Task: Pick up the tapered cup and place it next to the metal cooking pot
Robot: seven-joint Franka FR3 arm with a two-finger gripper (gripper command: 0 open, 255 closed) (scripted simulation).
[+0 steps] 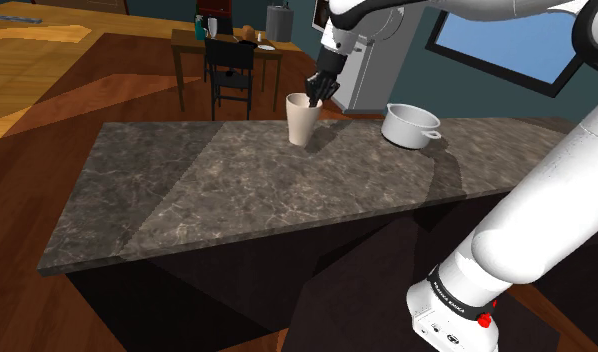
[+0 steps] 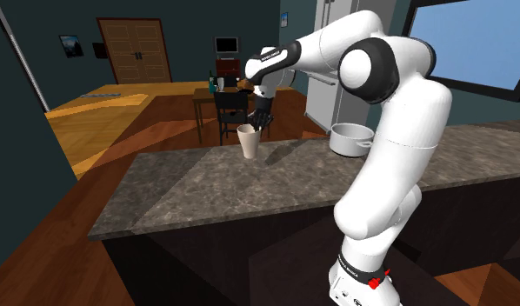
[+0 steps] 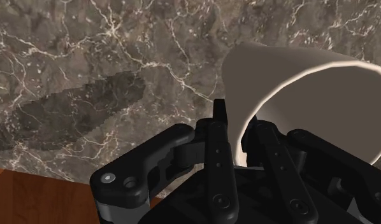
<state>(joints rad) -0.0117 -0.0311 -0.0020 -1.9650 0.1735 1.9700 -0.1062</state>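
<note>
Dark stone counter (image 1: 237, 190), pale cup (image 1: 303, 120) upright, white pot (image 1: 409, 125)

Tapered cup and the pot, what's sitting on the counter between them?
Nothing: in the shoulder view, bare countertop separates tapered cup and pot.

The bench (image 1: 237, 190) is showing dark stone veined in white, smooth and faintly polished. The tapered cup (image 1: 302, 120) is looking matt, cream and smooth. The pot (image 1: 407, 125) is reading pale grey with a soft sheen. The end effector (image 1: 315, 98) is showing black, slightly glossy plastic. The floor (image 1: 127, 95) is showing reddish wood.
</note>
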